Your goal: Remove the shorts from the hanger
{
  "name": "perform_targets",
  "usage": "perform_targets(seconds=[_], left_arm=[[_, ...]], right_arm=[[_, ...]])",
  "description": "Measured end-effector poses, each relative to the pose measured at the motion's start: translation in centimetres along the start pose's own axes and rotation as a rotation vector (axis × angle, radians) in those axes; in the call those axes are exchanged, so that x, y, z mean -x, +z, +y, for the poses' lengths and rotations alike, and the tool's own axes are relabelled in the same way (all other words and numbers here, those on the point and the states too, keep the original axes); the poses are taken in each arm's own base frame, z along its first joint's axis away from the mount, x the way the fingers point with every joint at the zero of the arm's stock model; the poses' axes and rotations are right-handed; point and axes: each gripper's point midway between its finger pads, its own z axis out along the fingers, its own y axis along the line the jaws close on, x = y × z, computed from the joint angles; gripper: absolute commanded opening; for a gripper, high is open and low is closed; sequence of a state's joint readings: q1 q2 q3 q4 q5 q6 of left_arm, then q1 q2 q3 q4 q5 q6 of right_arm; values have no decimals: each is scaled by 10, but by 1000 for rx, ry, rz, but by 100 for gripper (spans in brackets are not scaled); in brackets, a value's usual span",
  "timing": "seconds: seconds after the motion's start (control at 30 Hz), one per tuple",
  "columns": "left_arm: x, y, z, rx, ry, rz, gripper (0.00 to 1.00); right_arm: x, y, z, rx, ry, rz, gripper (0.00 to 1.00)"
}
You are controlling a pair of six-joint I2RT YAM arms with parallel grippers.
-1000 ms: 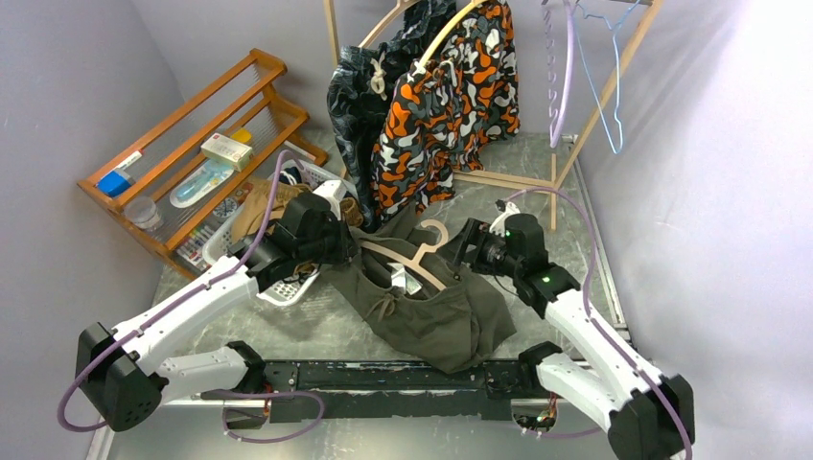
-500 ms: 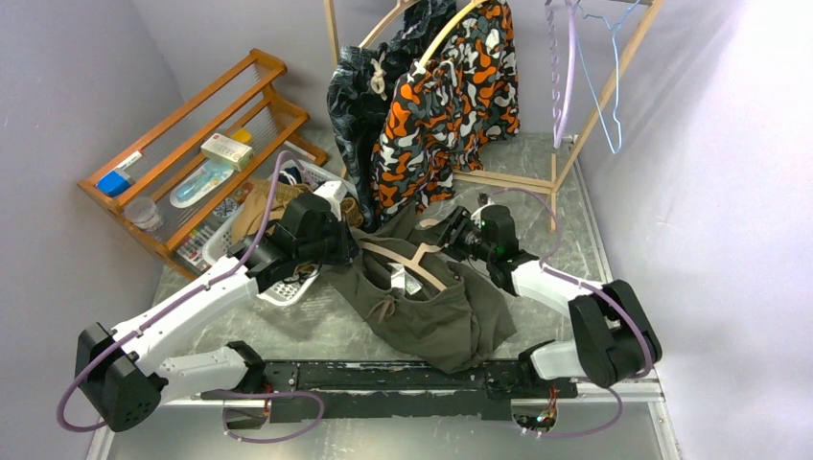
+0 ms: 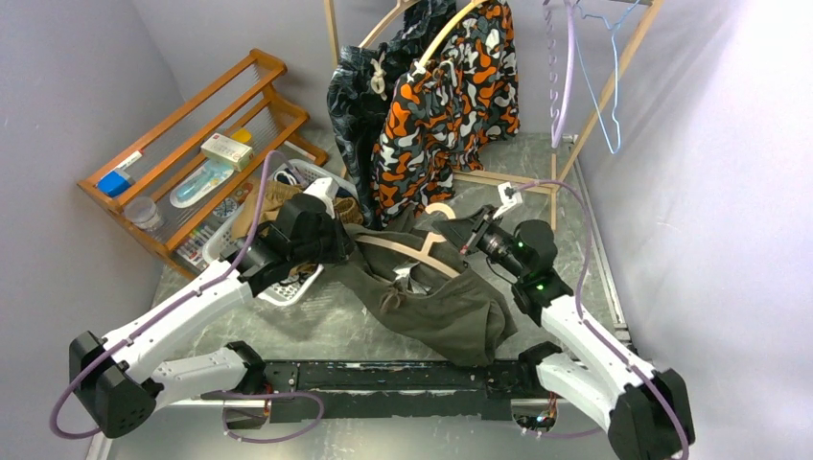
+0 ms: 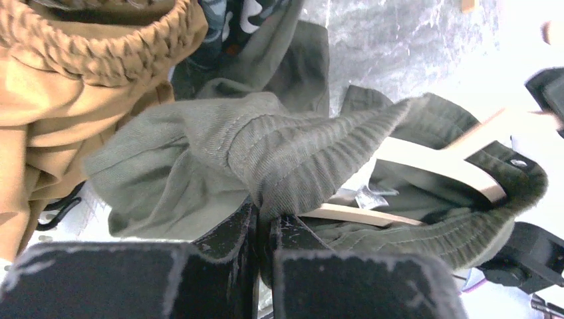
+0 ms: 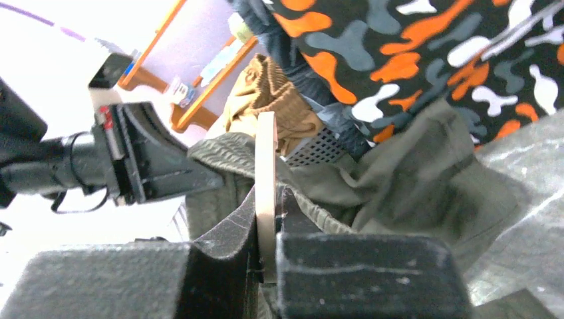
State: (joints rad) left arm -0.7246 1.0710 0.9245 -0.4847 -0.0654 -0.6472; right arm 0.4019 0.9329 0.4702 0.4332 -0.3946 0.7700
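Observation:
Olive-grey shorts [image 3: 436,302] lie crumpled mid-table, still threaded on a pale wooden hanger [image 3: 407,246]. My left gripper [image 3: 337,245] is shut on the ribbed waistband [image 4: 299,149], which bunches out from between the jaws at the left gripper [image 4: 265,229]. My right gripper [image 3: 470,235] is shut on the hanger's flat wooden bar [image 5: 266,153], which stands edge-on between the jaws of the right gripper [image 5: 268,203]. The hanger's arms [image 4: 425,154] run inside the stretched waistband. The two grippers face each other across the shorts [image 5: 412,179].
Camouflage shorts [image 3: 451,105] and leaf-print shorts [image 3: 357,96] hang on the wooden rail frame [image 3: 508,179] behind. A white basket [image 3: 288,283] holds tan shorts [image 3: 267,203]. A wooden shelf rack [image 3: 192,134] stands far left. Empty purple hanger [image 3: 566,77] and blue hanger [image 3: 606,86] hang right.
My right gripper swung in from the right and closed on the hanger. The hanger and shorts shifted a little toward the right. The left gripper kept its hold.

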Motion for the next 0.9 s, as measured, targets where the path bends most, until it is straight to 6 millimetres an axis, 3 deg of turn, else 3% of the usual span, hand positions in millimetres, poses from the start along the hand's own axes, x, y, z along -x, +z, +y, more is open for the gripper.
perform_targets(seconds=[0.3, 0.5, 0.67, 0.9], left_arm=[[22, -9, 2, 66, -12, -60, 8], [18, -5, 13, 140, -23, -34, 9], [18, -8, 18, 179, -39, -34, 10], [17, -11, 29, 242, -56, -39, 12]], right_arm=[[-2, -43, 50, 212, -357, 27, 0], [-1, -76, 75, 300, -545, -16, 0], [-10, -99, 81, 328, -658, -13, 0], [-29, -112, 81, 367, -700, 71, 0]])
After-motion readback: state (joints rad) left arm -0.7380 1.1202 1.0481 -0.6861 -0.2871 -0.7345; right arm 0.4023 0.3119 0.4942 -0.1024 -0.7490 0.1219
